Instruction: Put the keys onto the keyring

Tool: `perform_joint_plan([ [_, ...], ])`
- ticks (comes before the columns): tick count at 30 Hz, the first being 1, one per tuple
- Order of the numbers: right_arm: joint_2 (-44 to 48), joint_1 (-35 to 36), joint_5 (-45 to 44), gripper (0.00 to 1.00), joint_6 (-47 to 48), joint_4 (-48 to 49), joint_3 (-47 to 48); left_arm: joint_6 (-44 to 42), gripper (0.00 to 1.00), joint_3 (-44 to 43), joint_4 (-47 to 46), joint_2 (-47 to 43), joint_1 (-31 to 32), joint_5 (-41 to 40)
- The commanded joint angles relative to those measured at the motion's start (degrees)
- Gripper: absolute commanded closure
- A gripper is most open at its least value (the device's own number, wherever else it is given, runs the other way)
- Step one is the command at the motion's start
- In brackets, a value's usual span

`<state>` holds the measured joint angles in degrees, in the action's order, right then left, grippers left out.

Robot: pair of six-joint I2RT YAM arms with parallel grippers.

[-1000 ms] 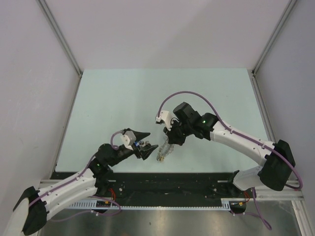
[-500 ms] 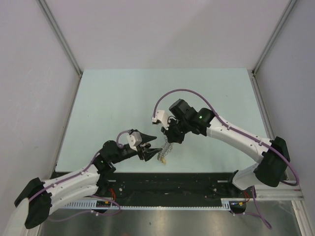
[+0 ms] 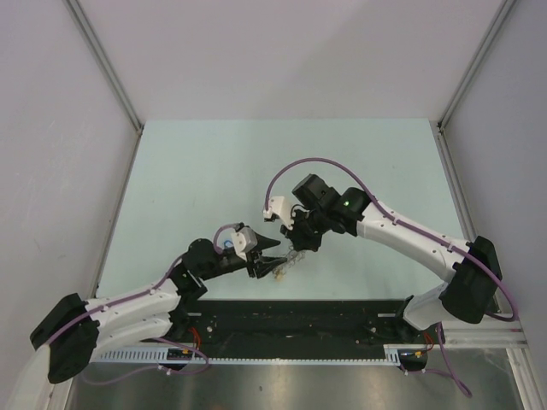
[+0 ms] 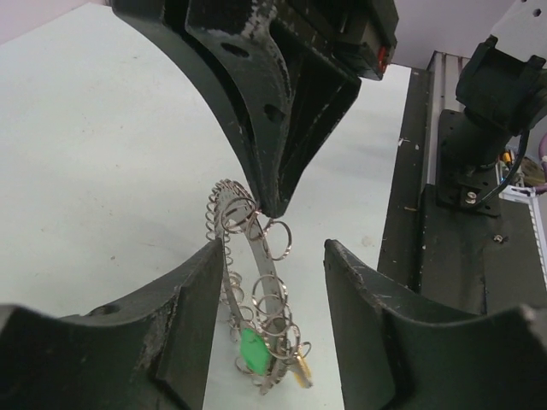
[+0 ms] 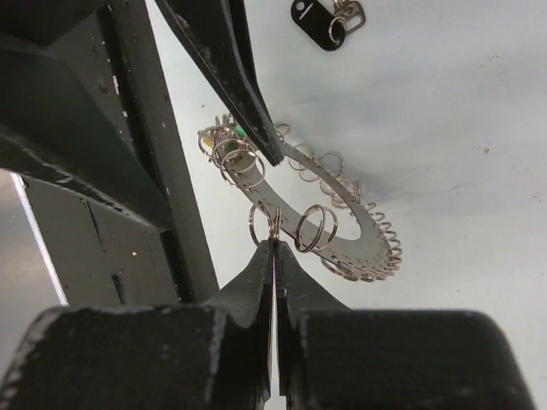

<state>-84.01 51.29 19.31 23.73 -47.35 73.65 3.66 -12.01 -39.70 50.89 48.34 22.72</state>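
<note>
One pale green table [image 3: 214, 171] lies under everything, and a black mounting rail [image 3: 291, 316] runs along its edge just on the robot's side of the keyring [image 5: 338, 201]. The left arm [image 3: 137, 303] reaches in low from the keyring's left. The right arm [image 3: 410, 239] bends in from its right and comes down over it, a purple cable [image 3: 316, 162] looping above the wrist.

The left gripper [image 4: 273, 248] sits at the keyring's lower half with its fingers [image 4: 171, 342] apart — one on each side of the grey band, one finger right against the band's fringe, the other clear of it with bare table between. The right gripper [image 5: 273, 248] is pressed fully together above the keyring, its tips pinching one of the small wire rings [image 4: 272, 318] at the band's upper end.

The keyring stands on edge, its top hanging from that pinch, its bottom below — whether it touches the table's surface I cannot tell. Wire rings fringe the whole band and crowd the gap between the two grippers, so one left finger's tip lies just beside the pinched ring. A green tag [image 4: 249, 350] and a yellow tag [image 4: 302, 369] hang at the keyring's lower end, between the left fingers. A black-tagged key [image 5: 318, 12] lies flat on the table well apart from the keyring, beyond that left finger, cut off at the edge of the right wrist view.
</note>
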Motion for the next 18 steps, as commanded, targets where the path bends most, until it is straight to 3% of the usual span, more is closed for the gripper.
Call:
perform_joint_plan([
  [1,1.7,0.6,3.1,1.0,2.5,-0.6,2.6,-2.0,0.46,-3.5,-2.9,1.7,0.3,1.0],
  [5,2.2,0.6,3.8,1.0,3.3,-0.7,2.6,-2.3,0.57,-4.7,-3.1,3.7,0.3,2.0],
  [18,2.4,0.6,5.3,1.0,4.0,-0.4,2.6,-1.7,0.65,-5.1,-2.9,8.4,0.3,3.6],
])
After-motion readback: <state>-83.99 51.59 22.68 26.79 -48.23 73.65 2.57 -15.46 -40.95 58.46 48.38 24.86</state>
